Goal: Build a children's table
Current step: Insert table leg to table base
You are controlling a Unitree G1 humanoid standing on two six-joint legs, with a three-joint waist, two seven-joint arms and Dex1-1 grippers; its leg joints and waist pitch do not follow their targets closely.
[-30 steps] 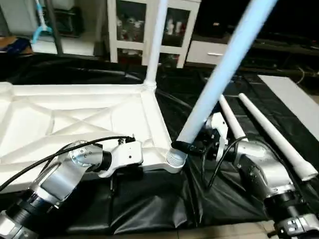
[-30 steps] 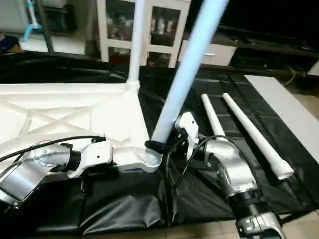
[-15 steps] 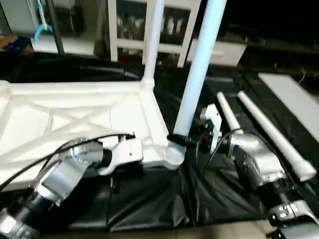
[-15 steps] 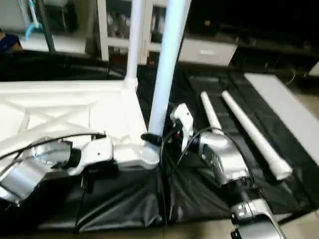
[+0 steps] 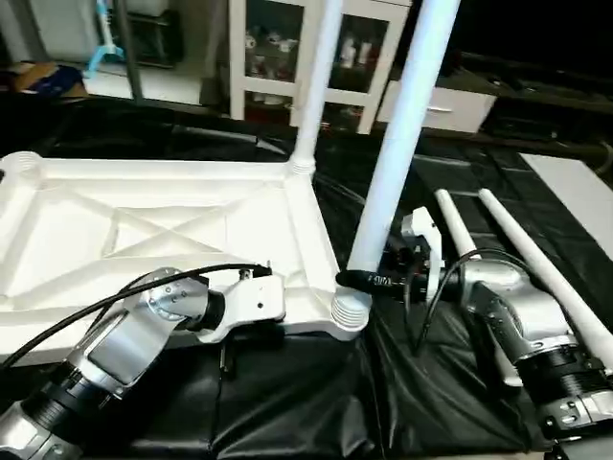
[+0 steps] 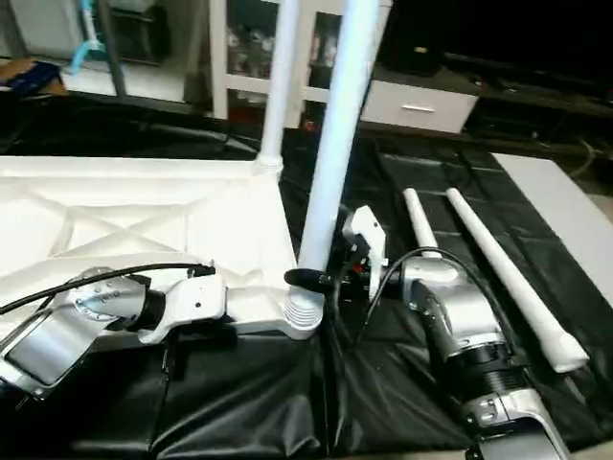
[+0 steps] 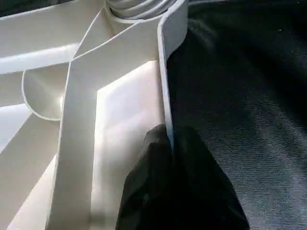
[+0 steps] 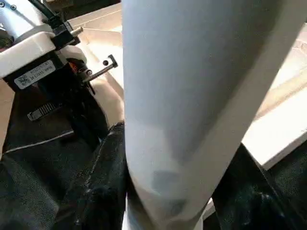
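Where the white table top point(image 5: 172, 240) lies upside down on the black sheet point(image 5: 287, 393), its X-ribs facing up, the left gripper point(image 7: 170, 143) has its fingers point(image 7: 158, 158) clenched onto the thin near edge wall of the top, one finger inside the wall and one outside, just short of the near corner socket point(image 5: 350, 311). Beyond those fingers, at the far corner of the same side, one leg point(image 5: 316, 77) already stands upright in its socket. A second leg point(image 5: 397, 144) rises from the near corner socket, leaning a little. The right gripper point(image 5: 369, 281) grasps this leg low down, its fingers point(image 8: 103, 191) wrapped on either side of the tube just above the ribbed socket collar. To the right of those fingers, two more legs point(image 5: 536, 268) lie loose and side by side on the sheet, well apart from the top.
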